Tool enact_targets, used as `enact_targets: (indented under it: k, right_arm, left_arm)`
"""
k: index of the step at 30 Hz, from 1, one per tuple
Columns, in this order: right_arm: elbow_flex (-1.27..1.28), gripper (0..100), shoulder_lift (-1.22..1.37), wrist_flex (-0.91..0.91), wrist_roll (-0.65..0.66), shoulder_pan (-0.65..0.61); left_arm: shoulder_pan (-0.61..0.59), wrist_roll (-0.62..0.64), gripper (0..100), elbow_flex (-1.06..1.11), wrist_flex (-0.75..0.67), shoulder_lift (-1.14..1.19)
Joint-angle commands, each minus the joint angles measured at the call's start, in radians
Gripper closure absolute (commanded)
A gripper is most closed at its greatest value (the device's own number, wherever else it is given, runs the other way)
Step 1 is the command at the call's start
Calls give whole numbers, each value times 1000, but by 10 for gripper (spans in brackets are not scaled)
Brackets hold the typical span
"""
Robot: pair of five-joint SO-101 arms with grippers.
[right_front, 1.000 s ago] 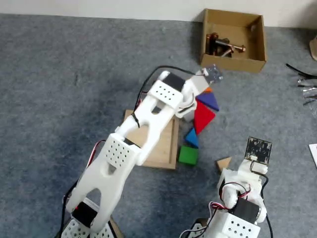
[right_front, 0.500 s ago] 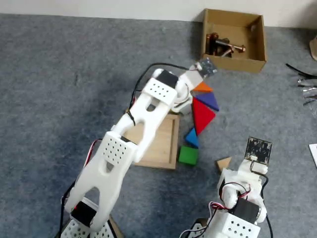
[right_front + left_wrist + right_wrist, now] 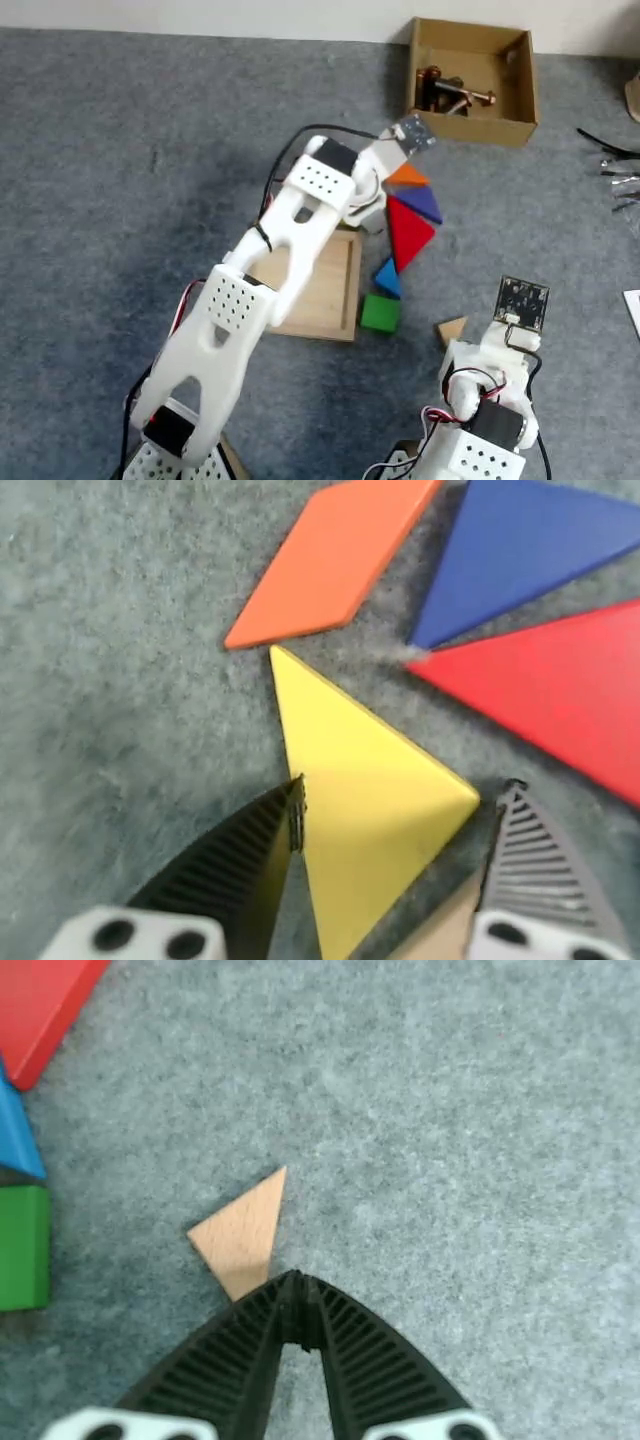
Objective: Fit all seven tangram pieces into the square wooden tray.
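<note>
My left gripper (image 3: 403, 795) is open low over the carpet, one finger on each side of a yellow triangle (image 3: 370, 810). Beyond it lie an orange parallelogram (image 3: 335, 555), a dark blue triangle (image 3: 530, 550) and a large red triangle (image 3: 560, 695). From above, the left arm (image 3: 300, 230) stretches across the square wooden tray (image 3: 335, 300) to that cluster. A small blue triangle (image 3: 388, 277) and a green square (image 3: 380, 313) sit by the tray's right side. My right gripper (image 3: 296, 1282) is shut, its tips just short of a plain wooden triangle (image 3: 243, 1235).
A cardboard box (image 3: 515, 125) with copper-coloured parts stands at the back right. Loose cables (image 3: 610, 160) lie at the right edge. Grey carpet covers the whole surface, open to the left of the tray.
The left arm has shifted slightly back and left, uncovering more of the orange parallelogram. The right arm has kept still.
</note>
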Motion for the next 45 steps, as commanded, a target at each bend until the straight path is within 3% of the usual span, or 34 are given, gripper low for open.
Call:
enact_targets:
  k: [1,20,27,35,45]
  right_arm:
    - [150,993,-5,5,-14,8]
    - [150,993,-5,5,-14,12]
    - [150,993,-5,5,-14,12]
    - [150,993,-5,5,-14,12]
    - [150,993,-5,5,-14,13]
  left_arm:
    - [-13,2,712,-143,66,-21]
    - [-19,78,712,-134,-5,62]
    - [-4,81,715,-130,-3,122]
    - [-2,215,715,-128,3,142]
    - [44,213,716,-122,57,143]
